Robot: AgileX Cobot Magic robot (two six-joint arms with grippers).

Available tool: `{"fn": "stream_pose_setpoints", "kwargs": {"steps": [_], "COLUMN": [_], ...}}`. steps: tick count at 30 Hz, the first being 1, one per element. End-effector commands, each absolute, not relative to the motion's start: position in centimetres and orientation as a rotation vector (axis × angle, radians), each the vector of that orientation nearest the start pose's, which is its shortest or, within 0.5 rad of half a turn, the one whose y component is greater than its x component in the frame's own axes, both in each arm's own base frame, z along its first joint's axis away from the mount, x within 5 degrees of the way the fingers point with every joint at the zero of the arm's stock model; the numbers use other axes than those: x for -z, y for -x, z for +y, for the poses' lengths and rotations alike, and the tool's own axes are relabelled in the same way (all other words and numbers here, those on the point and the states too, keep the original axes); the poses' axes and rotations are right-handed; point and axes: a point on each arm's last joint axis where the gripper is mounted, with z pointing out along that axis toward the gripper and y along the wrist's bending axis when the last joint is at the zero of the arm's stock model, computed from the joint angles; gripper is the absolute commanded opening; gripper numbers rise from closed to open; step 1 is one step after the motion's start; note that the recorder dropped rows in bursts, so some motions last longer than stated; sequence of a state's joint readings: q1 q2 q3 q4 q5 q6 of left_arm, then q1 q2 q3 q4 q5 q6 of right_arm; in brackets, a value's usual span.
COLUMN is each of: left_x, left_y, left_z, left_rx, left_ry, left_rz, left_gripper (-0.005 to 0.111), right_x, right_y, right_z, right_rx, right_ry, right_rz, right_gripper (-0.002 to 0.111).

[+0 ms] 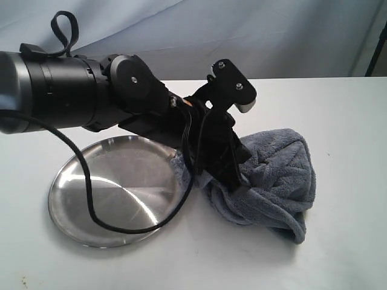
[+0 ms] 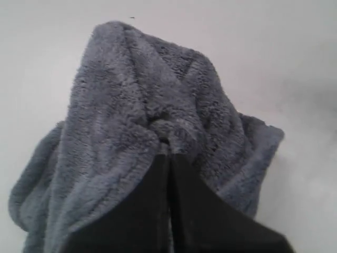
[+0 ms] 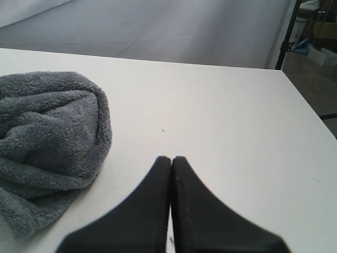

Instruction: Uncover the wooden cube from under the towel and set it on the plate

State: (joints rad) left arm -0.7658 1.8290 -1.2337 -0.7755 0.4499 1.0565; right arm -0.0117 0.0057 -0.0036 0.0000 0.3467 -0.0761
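The grey-blue towel (image 1: 275, 178) lies bunched on the white table, just right of the steel plate (image 1: 115, 190). My left gripper (image 1: 236, 178) reaches across from the left and is shut on a pinched fold of the towel (image 2: 142, 105); its fingertips (image 2: 168, 150) are pressed together with plush cloth bulging round them. The wooden cube is hidden. My right gripper (image 3: 171, 161) is shut with nothing in it, hovering over bare table with the towel (image 3: 47, 137) off to one side. The right gripper does not show in the exterior view.
The left arm's black body (image 1: 78, 90) and its cable (image 1: 91, 199) hang over the plate. The white table (image 1: 338, 121) stretches to the right of the towel. A dark stand leg (image 3: 287, 31) rises beyond the table's far corner.
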Motion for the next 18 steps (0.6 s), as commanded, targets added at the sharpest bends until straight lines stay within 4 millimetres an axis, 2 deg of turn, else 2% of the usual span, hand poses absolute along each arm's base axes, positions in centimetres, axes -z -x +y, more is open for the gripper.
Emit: {"fn": "stream_pose_setpoints", "kwargs": {"steps": [1,8,10,12,15,18], "left_x": [-22.55,-22.61,-22.61,-22.59,-22.59,-22.60], "left_y": [-27.71,-27.57,-27.39,-27.19,-27.12,-27.15], "left_z": [-29.70,-30.03,-30.20,-30.36,-30.41,-30.40], "left_rx": [0.537,0.544,0.542,0.535,0.535,0.528], "left_ry": [-1.248,-1.224,-1.239,-1.269,-1.276,-1.281], "left_rz": [1.973,1.970,1.960,1.942,1.938,1.931], "left_gripper": [0.001,0.001,0.006,0.014,0.033,0.067], "right_x": [-18.22,-18.22,-18.22,-18.22,-18.22,-18.22], "right_y": [-5.35,-5.35,-5.35,-5.35,-5.35,-5.35], "right_z": [-0.07,-0.07,-0.07,-0.07,-0.07,-0.07], "right_rx": [0.066,0.066,0.066,0.066,0.066,0.066], "right_ry": [0.064,0.064,0.064,0.064,0.064,0.064], "right_rz": [1.826,1.826,1.826,1.826,1.826,1.826], "right_gripper": [0.000,0.000,0.000,0.000,0.000,0.000]}}
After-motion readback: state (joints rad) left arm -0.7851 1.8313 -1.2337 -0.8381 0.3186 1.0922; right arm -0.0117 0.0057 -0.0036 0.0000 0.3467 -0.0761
